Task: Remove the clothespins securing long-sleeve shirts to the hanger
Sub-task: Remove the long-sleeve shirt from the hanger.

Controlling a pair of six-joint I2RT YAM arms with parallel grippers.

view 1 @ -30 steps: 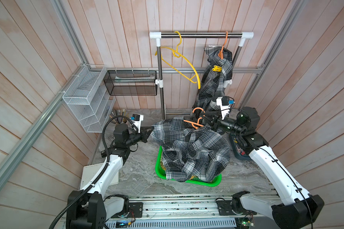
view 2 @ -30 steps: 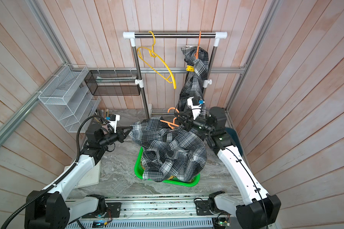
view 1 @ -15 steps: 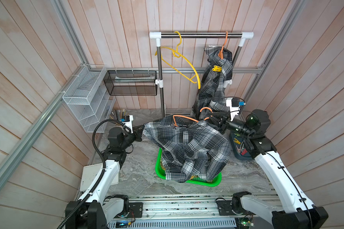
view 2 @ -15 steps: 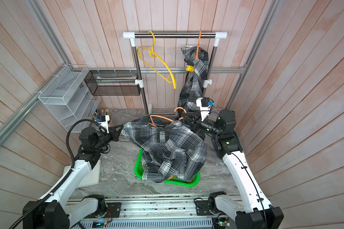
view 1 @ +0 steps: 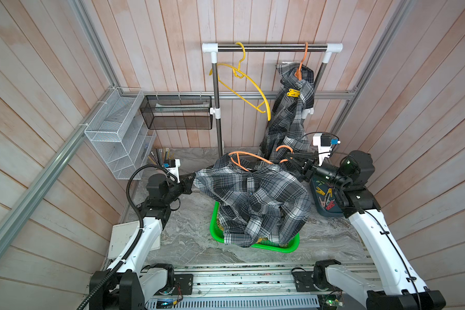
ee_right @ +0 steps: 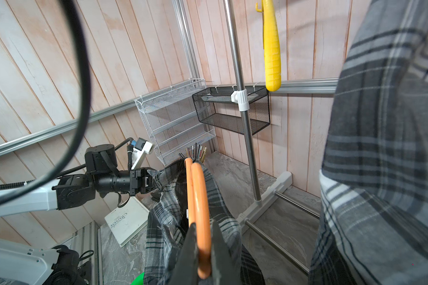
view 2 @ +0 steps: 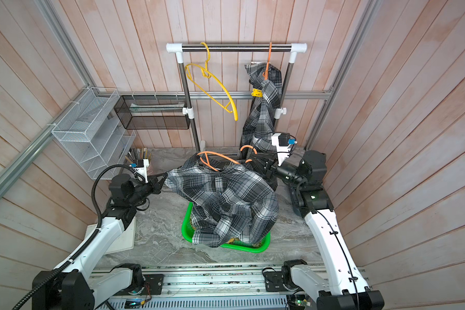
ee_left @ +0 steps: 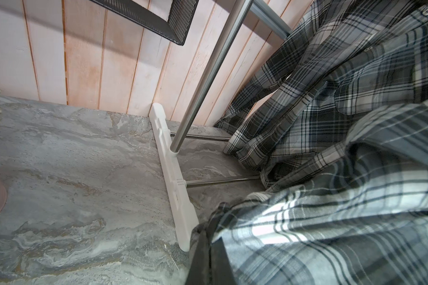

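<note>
Left end effector (view 1: 191, 179) is clamped shut on the edge of the draped shirt (view 1: 253, 198), a grey-black-white plaid. In the left wrist view its dark fingers (ee_left: 209, 246) are mostly buried in cloth.

Right end effector (ee_right: 204, 251) is closed on the orange hanger (ee_right: 198, 197) that runs through that shirt's collar. In both top views its tips show at the hook.

The shirt spans between the two arms and sags into the green basket (view 1: 287, 245), whose contents are largely covered. Whether a clothespin sits on this shirt I cannot tell, as folds cover part of the hanger.

Behind it, the hanging shirt (view 1: 290, 115) is on the rail (view 1: 271, 48) with a yellow clothespin (view 1: 293, 92) at its shoulder. Only the orange hook (view 1: 304, 53) of its hanger shows. A bare yellow hanger (view 1: 242, 86) hangs beside it.

Loose clothespins (view 1: 325, 198) lie in a dark tray (view 1: 330, 213) on the surface (view 1: 188, 236), half hidden by the right arm.
</note>
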